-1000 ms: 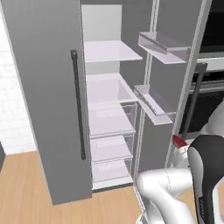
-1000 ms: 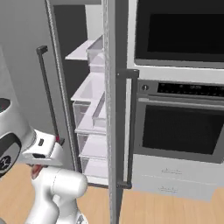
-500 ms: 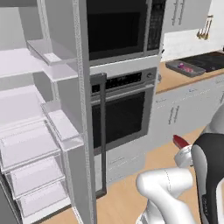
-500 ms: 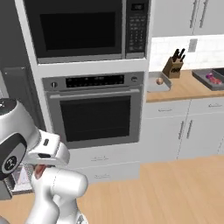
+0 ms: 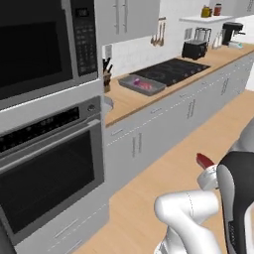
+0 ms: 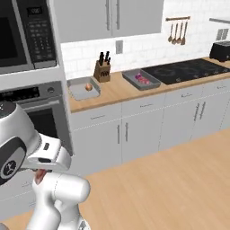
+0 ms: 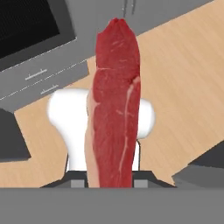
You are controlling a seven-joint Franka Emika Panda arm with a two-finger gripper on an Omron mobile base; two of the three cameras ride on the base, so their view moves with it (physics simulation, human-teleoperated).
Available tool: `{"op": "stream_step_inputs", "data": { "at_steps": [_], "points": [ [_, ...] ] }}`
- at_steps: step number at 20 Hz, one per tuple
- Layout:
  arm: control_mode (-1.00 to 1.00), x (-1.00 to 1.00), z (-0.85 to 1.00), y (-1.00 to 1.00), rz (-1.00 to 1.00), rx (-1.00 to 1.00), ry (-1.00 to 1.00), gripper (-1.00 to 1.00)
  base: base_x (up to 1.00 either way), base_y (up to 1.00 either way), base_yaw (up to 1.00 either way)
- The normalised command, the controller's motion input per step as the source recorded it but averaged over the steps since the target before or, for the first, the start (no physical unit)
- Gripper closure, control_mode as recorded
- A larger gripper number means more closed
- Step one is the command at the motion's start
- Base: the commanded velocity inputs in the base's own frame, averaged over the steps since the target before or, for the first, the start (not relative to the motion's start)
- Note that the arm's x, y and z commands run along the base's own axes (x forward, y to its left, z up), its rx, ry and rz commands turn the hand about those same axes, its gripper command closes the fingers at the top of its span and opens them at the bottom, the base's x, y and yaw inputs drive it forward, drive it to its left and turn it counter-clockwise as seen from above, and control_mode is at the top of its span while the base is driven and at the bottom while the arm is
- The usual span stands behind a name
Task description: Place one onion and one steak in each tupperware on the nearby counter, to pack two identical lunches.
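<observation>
**Carrying a steak toward two trays on the counter**

Holding a raw red steak (image 7: 114,109) edge-on, the gripper (image 7: 109,177) is pinched shut on the slab's lower end, so most of the meat stands unsupported beyond the fingertips; in the left base view the steak (image 5: 204,160) shows as a red tip by the wrist, low over the plank floor (image 6: 179,179). One tupperware (image 6: 83,87) sits on the counter (image 6: 117,90) beside the oven column and already holds an onion (image 6: 89,86); a second tupperware (image 6: 143,79), next to the cooktop (image 6: 188,69), contains reddish-purple items that are too small to identify. The knife block (image 6: 103,68) stands between the two trays.

The main risk, judged from this grip, is the long slab swinging or slipping out while it is carried, which would drop it on the floor. A second risk is delivery to the wrong tray, leaving the lunches unequal. The narrow rim could also catch the steak's end.

No brand or legible writing appears; the microwave keypad (image 6: 41,35) is unreadable.
</observation>
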Motion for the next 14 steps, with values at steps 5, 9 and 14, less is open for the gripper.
{"op": "stream_step_inputs", "data": {
  "at_steps": [5, 9, 14],
  "points": [
    [1.0, 0.0, 0.0, 0.0, 0.0, 0.0, 0.0, 1.0, 1.0, -0.37, -0.13],
    [1.0, 0.0, 0.0, 0.0, 0.0, 0.0, 0.0, 1.0, 1.0, -0.28, 0.08],
    [1.0, 0.0, 0.0, 0.0, 0.0, 0.0, 0.0, 1.0, 1.0, -0.07, 0.23]
  ]
}}
